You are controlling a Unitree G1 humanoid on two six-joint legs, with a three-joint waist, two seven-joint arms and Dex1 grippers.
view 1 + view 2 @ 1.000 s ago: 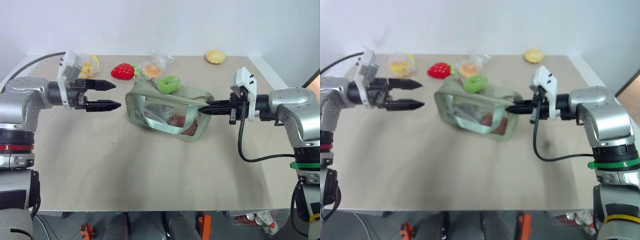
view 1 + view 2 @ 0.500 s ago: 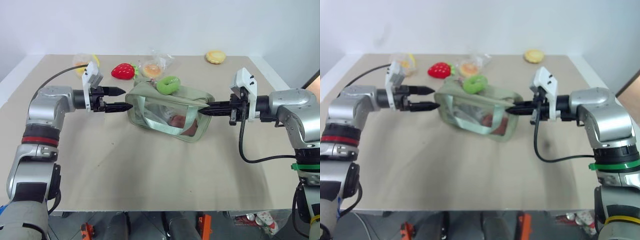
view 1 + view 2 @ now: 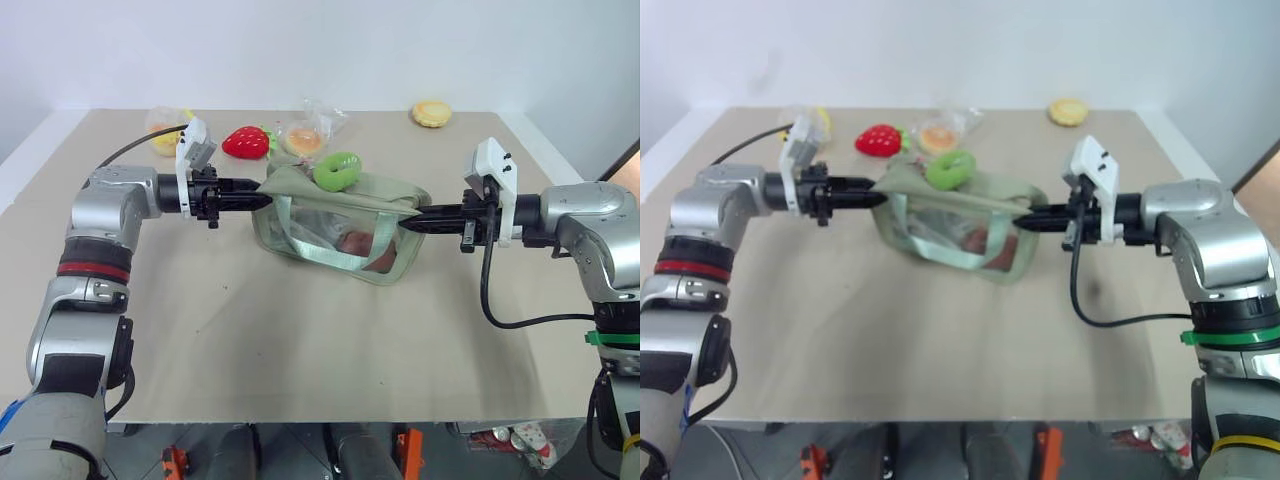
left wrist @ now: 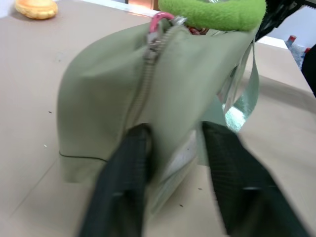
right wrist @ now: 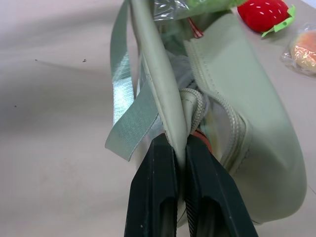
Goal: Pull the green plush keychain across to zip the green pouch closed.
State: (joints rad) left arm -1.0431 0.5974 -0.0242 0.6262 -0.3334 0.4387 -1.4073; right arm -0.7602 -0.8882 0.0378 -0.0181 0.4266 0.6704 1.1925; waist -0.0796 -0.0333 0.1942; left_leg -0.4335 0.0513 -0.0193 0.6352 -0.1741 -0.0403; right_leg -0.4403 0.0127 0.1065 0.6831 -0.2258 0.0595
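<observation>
Green pouch (image 3: 335, 226) mid-table, green plush keychain (image 3: 338, 168) on top. Left gripper (image 3: 262, 199) fingers straddle pouch's left end, seemingly pinching fabric. Right gripper (image 3: 408, 223) fingers together, clamping right end

Cut off: we see the green plush keychain (image 4: 212, 12) clipped by the left wrist view's edge | Blurred: the left hand (image 4: 173, 187) fingers (image 4: 123, 182) smear there | Hidden: pouch contents (something reddish) behind the green pouch (image 3: 340, 225) window | Too small: bagged items at the table (image 3: 300, 350) far edge
</observation>
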